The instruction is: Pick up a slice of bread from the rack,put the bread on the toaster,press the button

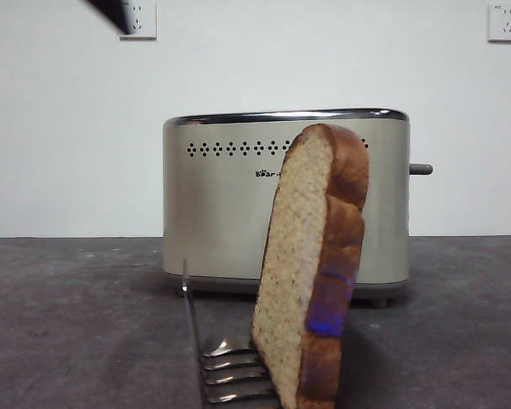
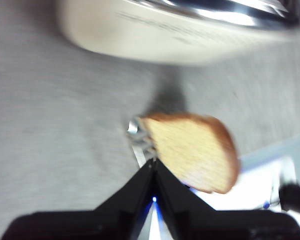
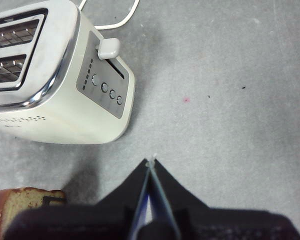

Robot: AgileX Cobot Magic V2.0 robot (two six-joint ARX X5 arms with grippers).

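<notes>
Slice of bread (image 1: 311,273) stands upright in the rack (image 1: 226,362) at the near edge of the grey table (image 1: 68,307), leaning slightly, crust to the right. Toaster (image 1: 230,204) sits behind it, farther back; button (image 1: 420,169) projects from its right end, lever up. Left gripper (image 2: 153,167) hangs above the bread, jaws pressed together, nothing held; view blurred. Right gripper (image 3: 150,164) hovers over bare table right of the toaster, jaws together, empty. White wall socket (image 1: 505,21) high on the wall.
</notes>
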